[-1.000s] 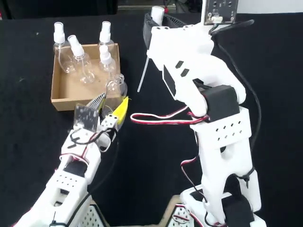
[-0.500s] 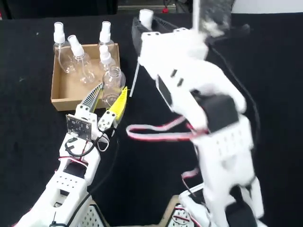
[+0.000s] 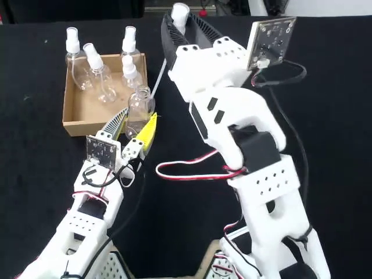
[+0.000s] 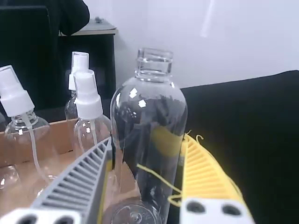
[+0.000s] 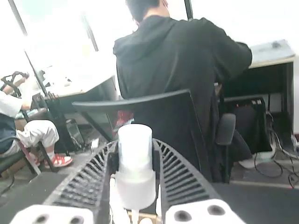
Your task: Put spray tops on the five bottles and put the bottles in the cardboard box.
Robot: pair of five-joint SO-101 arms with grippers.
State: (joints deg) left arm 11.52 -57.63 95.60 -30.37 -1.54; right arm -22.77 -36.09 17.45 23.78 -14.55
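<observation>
High view showed the left pincer (image 3: 135,125) clamped on the last open bottle (image 3: 139,102), which stood upright at the near right corner of the cardboard box (image 3: 78,116). We could not tell whether its base sat inside the wall or just outside it. Left wrist view had the same pincer (image 4: 145,149) gripping the bottle (image 4: 149,116) around its lower body. We judged this left the threaded neck free and facing up to receive a top.

The right pincer (image 3: 185,20) was closed on a spray top (image 3: 179,11), held high over the counter (image 3: 325,87) beyond the box. Its thin tube (image 3: 158,74) hung down toward the bottle, so it looked ready to be threaded into the neck. Right wrist view confirmed the pincer (image 5: 135,158) squeezing the white top (image 5: 135,140) by its head.

Four capped bottles (image 3: 96,67) were gathered at the box. We judged this to be the final capping step, with the tube not yet in the neck.
</observation>
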